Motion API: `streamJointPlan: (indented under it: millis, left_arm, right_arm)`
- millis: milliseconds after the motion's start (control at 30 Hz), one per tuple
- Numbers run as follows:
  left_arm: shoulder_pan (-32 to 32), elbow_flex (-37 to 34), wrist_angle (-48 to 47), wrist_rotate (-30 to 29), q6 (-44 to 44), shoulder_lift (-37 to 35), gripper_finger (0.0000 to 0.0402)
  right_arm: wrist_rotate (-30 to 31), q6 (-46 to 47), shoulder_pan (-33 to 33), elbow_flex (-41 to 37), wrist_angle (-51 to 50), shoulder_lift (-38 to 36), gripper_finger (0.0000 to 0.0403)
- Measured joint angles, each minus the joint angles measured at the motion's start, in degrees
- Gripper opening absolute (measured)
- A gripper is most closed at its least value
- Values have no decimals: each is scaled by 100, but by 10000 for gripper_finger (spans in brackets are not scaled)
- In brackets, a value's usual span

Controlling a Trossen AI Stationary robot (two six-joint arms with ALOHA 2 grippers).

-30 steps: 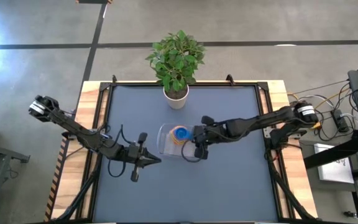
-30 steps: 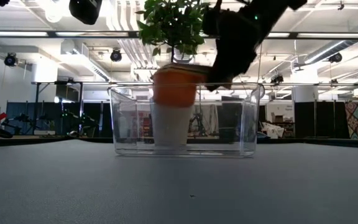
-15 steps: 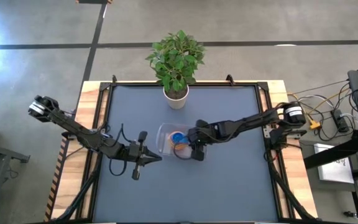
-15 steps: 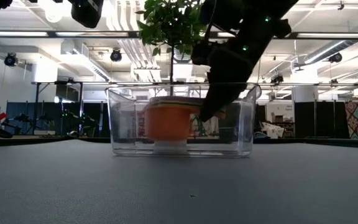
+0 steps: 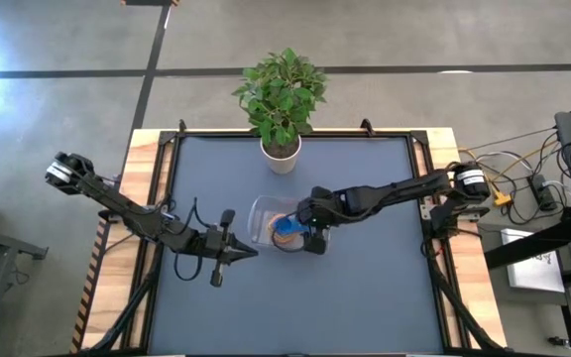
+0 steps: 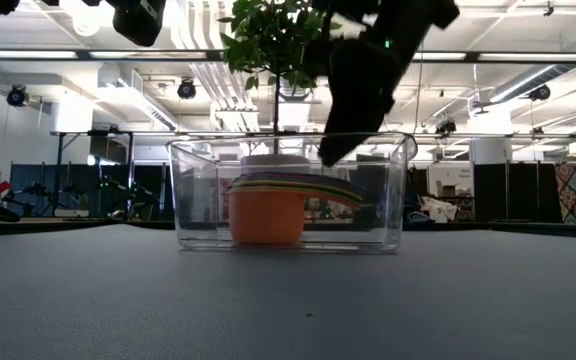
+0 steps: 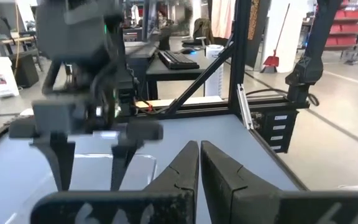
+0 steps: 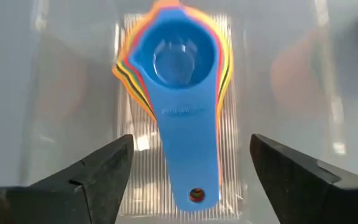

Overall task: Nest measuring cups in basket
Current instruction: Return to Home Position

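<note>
The measuring cups (image 8: pixel 176 62) sit nested in one stack, the blue one on top and orange, yellow and red rims showing around it. The stack stands on the floor of the clear basket (image 5: pixel 259 212) at mid-table; the low view shows its orange bottom cup (image 6: pixel 266 212). My right gripper (image 8: pixel 191 142) hangs open just above the stack's handles, one finger on each side of the blue handle (image 8: pixel 188 155), touching nothing; it also appears in the high view (image 5: pixel 310 238). My left gripper (image 5: pixel 251 253) is shut and hovers level to the basket's left.
A potted plant in a white pot (image 5: pixel 281 154) stands just beyond the basket toward the far edge. The dark table top (image 5: pixel 365 297) lies bare all round the basket. Wooden side rails (image 5: pixel 147 178) border the table.
My right gripper carried the nested stack down from above the rim into the basket while moving toward the table's left. It then opened and let go, and its fingertips rose a little. The stack now stands upright on the basket floor.
</note>
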Motion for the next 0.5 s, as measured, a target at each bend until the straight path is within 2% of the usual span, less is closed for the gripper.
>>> streamJointPlan:
  millis: [100,233,500]
  left_arm:
    - [2,-12,-29,-201,166,-7,0]
    - [73,-20,-270,-654,314,-221,0]
    - [922,-20,-2344,-702,221,-2142,0]
  right_arm:
    - [24,-160,29,31,-12,-341,308]
    - [187,-585,30,-283,297,-1051,282]
    - [457,-1083,28,-1914,1277,-3177,201]
